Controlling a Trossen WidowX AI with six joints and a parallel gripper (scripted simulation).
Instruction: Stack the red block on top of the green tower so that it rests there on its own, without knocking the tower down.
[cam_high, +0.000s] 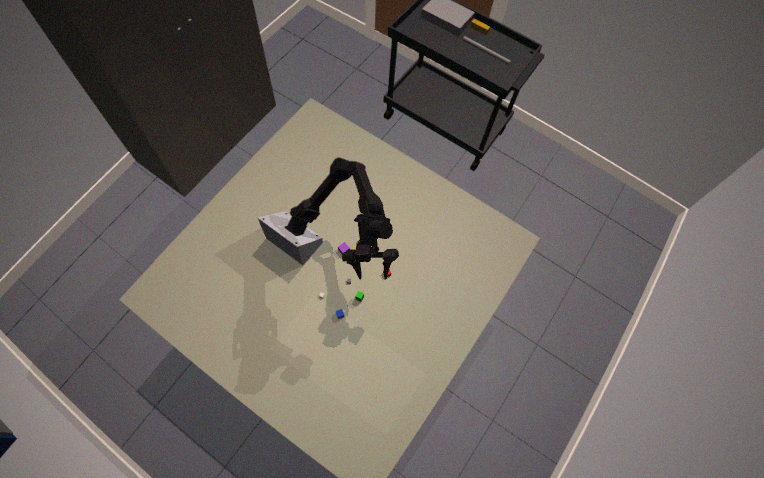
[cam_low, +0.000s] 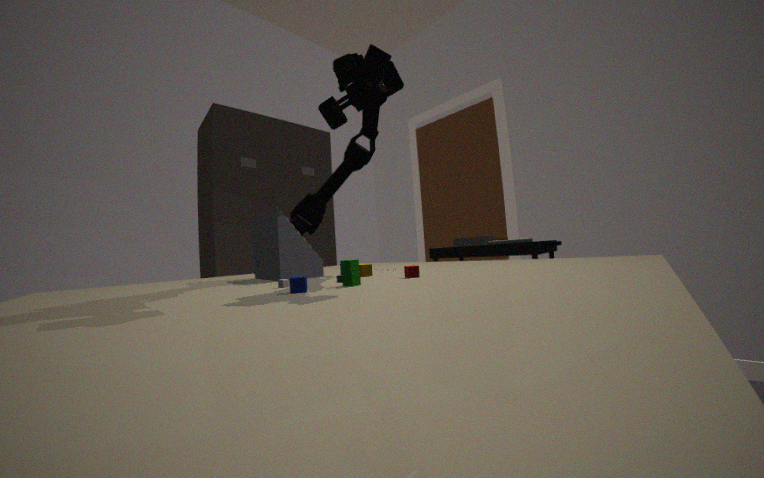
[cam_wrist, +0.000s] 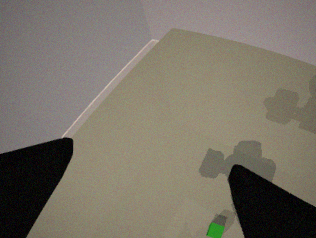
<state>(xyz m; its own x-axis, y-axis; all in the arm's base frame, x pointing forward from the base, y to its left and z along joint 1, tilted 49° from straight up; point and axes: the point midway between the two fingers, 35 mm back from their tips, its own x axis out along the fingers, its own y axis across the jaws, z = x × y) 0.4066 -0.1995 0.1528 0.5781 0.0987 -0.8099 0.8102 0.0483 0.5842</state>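
One arm, black, jointed, folded high over the beige mat (cam_high: 450, 264) with the end effector (cam_high: 372, 268) pointed down, spread nearly to full width, gripping nothing. Approach step in hand, judged from the posture: nothing picked up yet, stacking not begun.

Red block (cam_low: 411, 271) resting on the mat, apart from the others; in the top view only a sliver showing beside one dark fingertip, so height above it hard to tell. Green tower (cam_low: 349, 272) upright, taller than wide, looking like two cubes stacked; in the wrist view a bright green top face between the two dark wedge-shaped fingers, near the right one. Red block absent from the wrist view.

Next move, as a judgement: centre the open jaws over the red block, descend to straddle it, close on opposite flat faces, lift, then carry over to the tower and lower gently.

Small matte cubes all round: blue block (cam_low: 298, 284), yellow block (cam_low: 365, 269), purple block (cam_high: 343, 247). Sharp edges, flat faces, no gloss; easy to pinch squarely, easy to nudge sideways.
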